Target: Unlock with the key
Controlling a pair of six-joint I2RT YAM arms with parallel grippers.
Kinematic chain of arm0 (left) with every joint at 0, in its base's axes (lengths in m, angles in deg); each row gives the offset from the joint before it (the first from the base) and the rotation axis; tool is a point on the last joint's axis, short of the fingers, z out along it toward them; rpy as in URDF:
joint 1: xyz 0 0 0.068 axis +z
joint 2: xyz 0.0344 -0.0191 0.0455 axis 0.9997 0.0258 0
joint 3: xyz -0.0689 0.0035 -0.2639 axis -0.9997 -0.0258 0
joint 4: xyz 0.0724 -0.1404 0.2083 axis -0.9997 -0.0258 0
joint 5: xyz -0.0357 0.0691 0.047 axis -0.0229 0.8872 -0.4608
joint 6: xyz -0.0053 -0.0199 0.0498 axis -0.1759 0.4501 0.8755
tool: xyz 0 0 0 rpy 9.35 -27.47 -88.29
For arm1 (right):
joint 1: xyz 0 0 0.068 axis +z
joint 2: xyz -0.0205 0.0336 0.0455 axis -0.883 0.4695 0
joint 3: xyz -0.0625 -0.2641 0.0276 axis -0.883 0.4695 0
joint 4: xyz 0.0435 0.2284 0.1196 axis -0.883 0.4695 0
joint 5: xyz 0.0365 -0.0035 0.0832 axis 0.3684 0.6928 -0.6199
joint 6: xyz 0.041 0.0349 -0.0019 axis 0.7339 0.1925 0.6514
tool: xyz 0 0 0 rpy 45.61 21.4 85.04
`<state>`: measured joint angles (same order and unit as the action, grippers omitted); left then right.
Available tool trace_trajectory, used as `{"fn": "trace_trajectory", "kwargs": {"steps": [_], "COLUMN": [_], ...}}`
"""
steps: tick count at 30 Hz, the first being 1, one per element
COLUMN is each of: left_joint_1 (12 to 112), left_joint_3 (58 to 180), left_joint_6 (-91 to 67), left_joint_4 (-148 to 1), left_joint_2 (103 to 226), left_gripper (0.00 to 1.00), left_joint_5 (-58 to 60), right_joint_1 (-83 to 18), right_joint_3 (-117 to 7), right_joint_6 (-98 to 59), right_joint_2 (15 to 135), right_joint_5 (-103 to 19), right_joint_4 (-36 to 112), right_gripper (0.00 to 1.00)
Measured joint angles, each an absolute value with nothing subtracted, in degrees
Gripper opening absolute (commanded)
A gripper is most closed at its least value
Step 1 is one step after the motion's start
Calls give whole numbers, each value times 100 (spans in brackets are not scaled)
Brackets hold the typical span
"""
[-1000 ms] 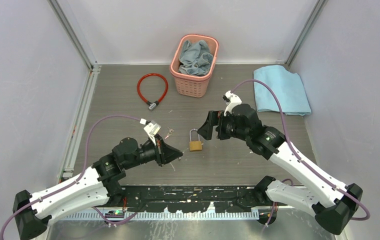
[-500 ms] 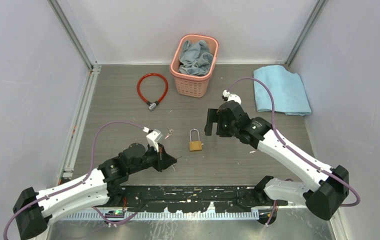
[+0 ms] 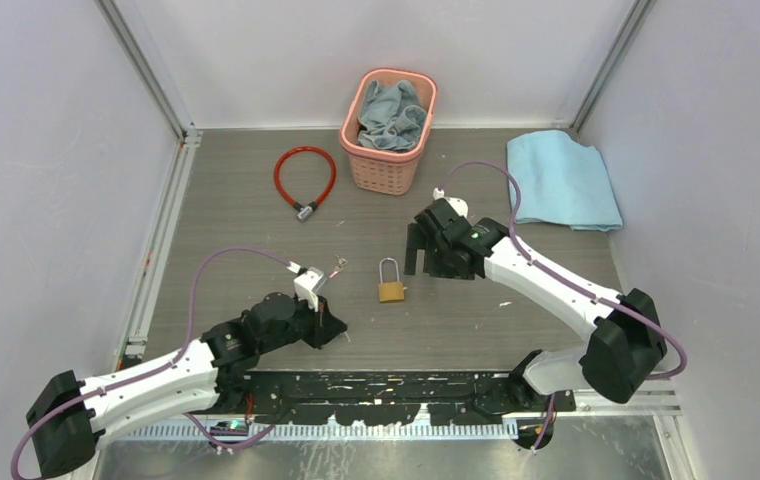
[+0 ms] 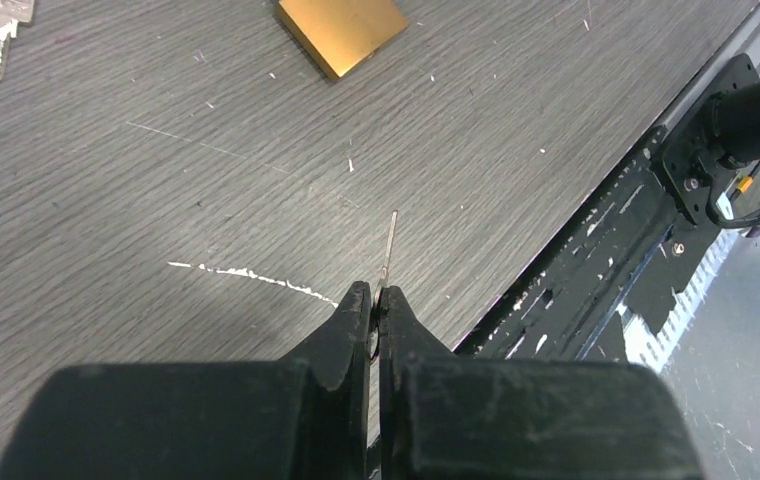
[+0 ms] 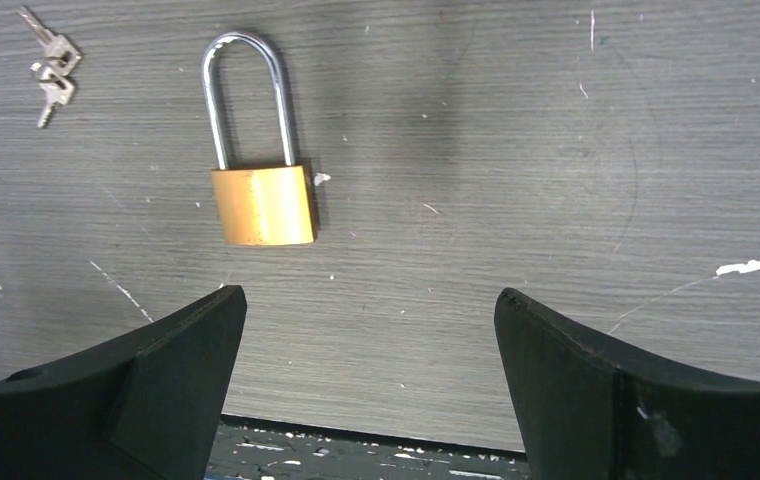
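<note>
Brass-bodied padlock (image 3: 391, 290) with a silver shackle seated in the body on both legs lies flat on the grey wood-grain table (image 3: 256, 235), shackle toward the far wall. A small bunch of silver keys (image 3: 337, 266) lies apart from it on its left. A pink slotted basket (image 3: 384, 172) at the back holds a crumpled grey-blue cloth (image 3: 393, 112); a folded light-blue towel (image 3: 563, 178) lies to its right and a red cable lock (image 3: 304, 178) to its left. The padlock sits between the two grippers. The right gripper (image 5: 368, 300) is spread wide and hangs near it, with the lock ahead of the left finger and not touching. The left gripper (image 4: 376, 295), low at the table's near edge, is pressed together; a thin pale sliver shows at its tips, held or a table mark, cannot tell.
</note>
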<state>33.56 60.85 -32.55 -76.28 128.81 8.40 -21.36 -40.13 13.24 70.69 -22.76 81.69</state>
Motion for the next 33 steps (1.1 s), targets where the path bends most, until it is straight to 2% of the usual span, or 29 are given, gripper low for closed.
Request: {"fn": "trace_trajectory", "kwargs": {"steps": [9,16,29,33], "left_joint_1": [3356,3356,3356,3356], "left_joint_3": [6083,6083,6085,6085], "left_joint_6": [-3119,-3117,-3102,-3102], "left_joint_4": [-7607,-7609,-7622,-7622], "left_joint_2": [12879,12859,12782,12782], "left_gripper": [0,0,0,0], "left_joint_5": [986,995,999,1001], "right_joint_1": [-2107,-1696,-1528,-1528], "right_joint_3": [-4219,-4623,-5360,-5454], "right_joint_6": [1794,2028,1401,1222], "right_joint_2": [7714,8496,9945,10195], "right_joint_5": [-2195,-2343,-3095,-3170], "right_joint_4": [8527,8610,8427,8381], "right_gripper": [100,100,100,93]}}
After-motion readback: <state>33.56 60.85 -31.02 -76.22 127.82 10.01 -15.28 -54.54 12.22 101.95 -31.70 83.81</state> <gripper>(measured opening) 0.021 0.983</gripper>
